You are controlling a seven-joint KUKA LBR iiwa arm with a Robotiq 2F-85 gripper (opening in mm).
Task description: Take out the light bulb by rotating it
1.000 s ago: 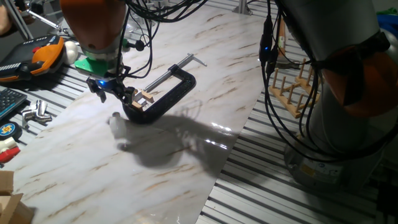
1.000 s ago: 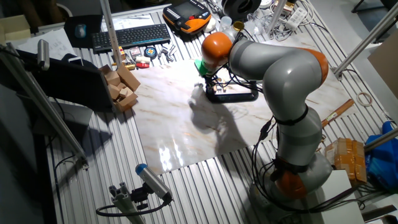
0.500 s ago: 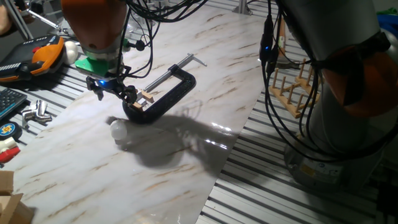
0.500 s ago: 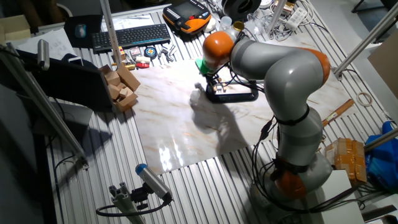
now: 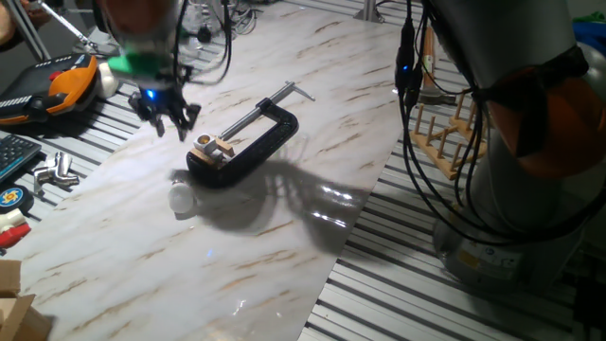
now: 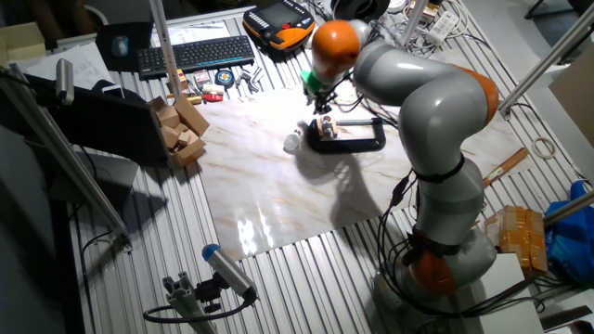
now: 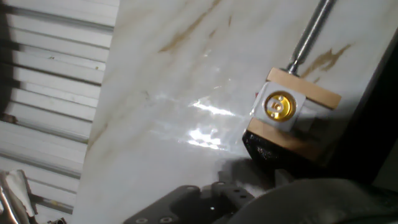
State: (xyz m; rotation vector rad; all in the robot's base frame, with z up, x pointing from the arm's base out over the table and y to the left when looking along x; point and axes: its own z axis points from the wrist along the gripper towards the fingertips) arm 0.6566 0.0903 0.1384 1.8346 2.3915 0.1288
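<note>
The small frosted white light bulb (image 5: 180, 199) lies loose on the marble board, just left of the black C-clamp (image 5: 254, 142); it also shows in the other fixed view (image 6: 292, 142). The white socket block (image 5: 213, 149) sits held in the clamp. In the hand view its brass socket (image 7: 278, 107) is bare, with no bulb in it. My gripper (image 5: 170, 126) hangs above and behind the block, with the fingers apart and nothing between them. The other fixed view shows it (image 6: 322, 102) above the clamp (image 6: 351, 137).
A wooden peg rack (image 5: 445, 133) stands off the board's right edge. An orange-and-black pendant (image 5: 57, 85) and metal parts (image 5: 55, 175) lie to the left. A keyboard (image 6: 195, 54) and wooden blocks (image 6: 181, 130) are beyond the board. Cables hang from the arm.
The bulb dropped free onto the marble and settled left of the clamp. My gripper rose up and back away from the socket block, empty.
</note>
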